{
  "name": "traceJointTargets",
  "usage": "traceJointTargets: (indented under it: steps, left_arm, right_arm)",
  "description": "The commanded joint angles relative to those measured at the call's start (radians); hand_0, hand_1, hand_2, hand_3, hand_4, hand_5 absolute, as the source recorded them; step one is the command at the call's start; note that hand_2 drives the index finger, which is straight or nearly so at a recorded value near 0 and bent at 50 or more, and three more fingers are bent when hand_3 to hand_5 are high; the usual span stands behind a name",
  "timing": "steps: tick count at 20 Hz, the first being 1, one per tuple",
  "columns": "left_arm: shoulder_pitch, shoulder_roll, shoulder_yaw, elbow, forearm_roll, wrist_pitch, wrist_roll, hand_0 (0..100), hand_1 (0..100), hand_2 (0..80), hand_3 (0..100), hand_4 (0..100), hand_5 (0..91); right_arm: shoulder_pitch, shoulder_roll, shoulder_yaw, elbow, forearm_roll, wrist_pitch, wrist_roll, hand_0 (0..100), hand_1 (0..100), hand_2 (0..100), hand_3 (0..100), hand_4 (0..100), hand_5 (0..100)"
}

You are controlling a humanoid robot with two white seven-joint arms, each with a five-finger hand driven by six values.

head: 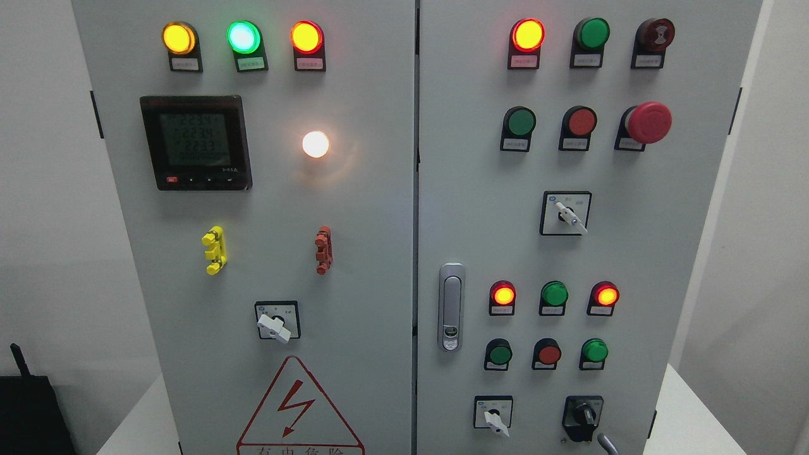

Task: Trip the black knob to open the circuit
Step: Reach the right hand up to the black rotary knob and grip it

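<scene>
Black knob [583, 417] sits at lower right of the right cabinet door [689, 253], on a black square base, just right of a white-handled selector [494, 420]. Its handle reads roughly upright, leaning slightly left.

Handling, judged: rigid moulded plastic on a detented shaft; should turn stiffly and snap to position, not slide. Small, smooth ridge, so a pinch across the two flat sides of the handle looks best, then a twist. Nothing fragile about it, but push buttons sit close above: black-rimmed green [594, 351] and red [548, 354].

A thin grey curved piece [607, 442] shows at the bottom edge just right of the knob; too little visible to say what it is. Neither hand can be made out in view, so hand state cannot be told.

No containers here. Further out: door latch [451, 307], red mushroom stop button [648, 122] upper right, digital meter [196, 143] and a lit white lamp [315, 144] on the left door.
</scene>
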Motion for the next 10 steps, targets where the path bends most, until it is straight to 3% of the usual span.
traceJointTargets:
  steps: [1,10]
  left_arm:
    - [0.000,0.000,0.000,0.000,-0.023,0.004,0.000,12,39,0.0,0,0,0.0]
    - [0.000,0.000,0.000,0.000,-0.023,0.006,0.000,12,39,0.0,0,0,0.0]
  right_arm:
    - [-0.001,0.000,-0.005,-0.003,0.002,-0.001,-0.001,0,0,0,100,100,100]
    - [-0.002,0.000,0.009,-0.003,0.002,-0.001,-0.001,0,0,0,100,100,100]
